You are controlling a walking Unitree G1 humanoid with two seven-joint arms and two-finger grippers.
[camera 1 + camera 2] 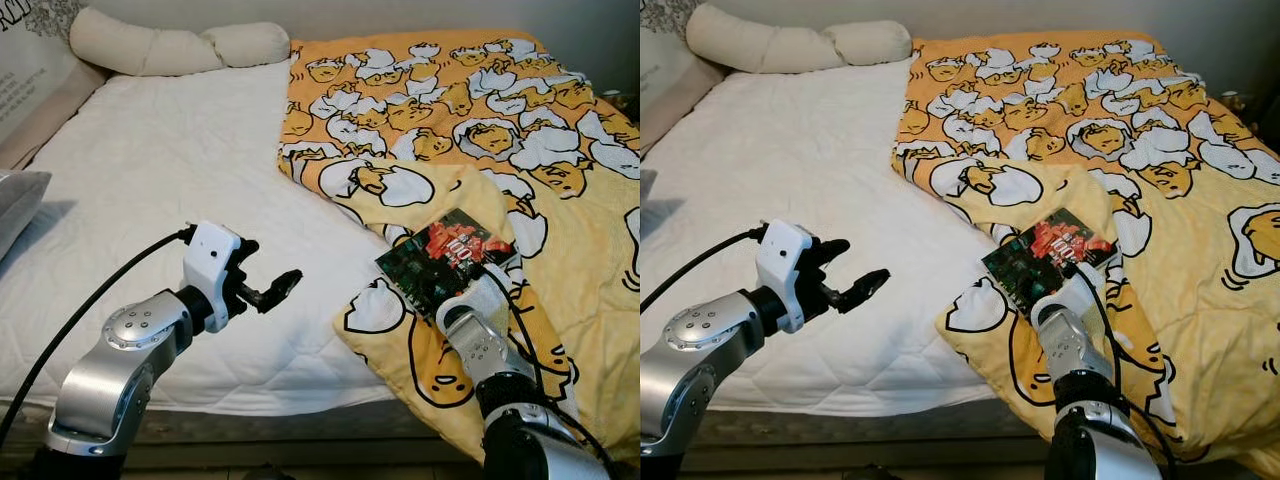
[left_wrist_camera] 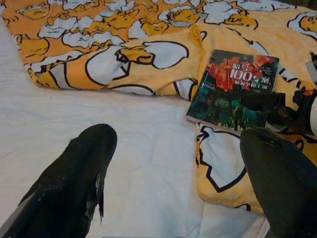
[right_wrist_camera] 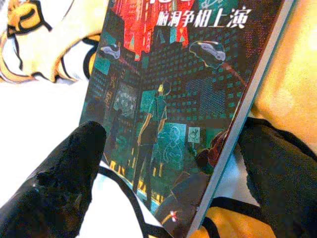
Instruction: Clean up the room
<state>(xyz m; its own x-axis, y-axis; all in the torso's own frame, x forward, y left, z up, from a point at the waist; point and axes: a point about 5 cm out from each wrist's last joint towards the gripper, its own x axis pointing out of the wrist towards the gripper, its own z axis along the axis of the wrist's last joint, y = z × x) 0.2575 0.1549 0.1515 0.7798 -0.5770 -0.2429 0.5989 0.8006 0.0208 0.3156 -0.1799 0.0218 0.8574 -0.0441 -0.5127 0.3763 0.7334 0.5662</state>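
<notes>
Presently catalogued, item by item.

Glossy paperback book with dark teal-and-red illustrated cover (image 1: 445,262): flat, face up, on orange-yellow quilt printed with white-and-yellow cartoon egg figures (image 1: 520,130), near that quilt's folded-back edge, toward foot of bed. Judged light, stiff across the cover yet bendable, slick on its laminated face; soft quilt beneath likely to yield and bunch under pressure. Best taken across the near short edge or a corner, one finger above and one beneath, with care not to pinch fabric along with it.

Right gripper (image 3: 168,168): fingers spread, one black finger (image 3: 64,183) beside the cover's near corner, the other beyond the spine edge; straddling the book's near end, not closed on it. Contact with the cover not determinable.

Left gripper (image 1: 268,288): raised above bare white quilted mattress (image 1: 160,170), fingers parted, holding nothing, well apart from book.

Long cream bolster pillow (image 1: 170,45): along the head of the mattress.

Grey cushion corner (image 1: 18,205): at the mattress edge on the robot's left.

Black cable (image 1: 90,300): trailing from left wrist.

Status, as judgement: pick-up not yet made.
</notes>
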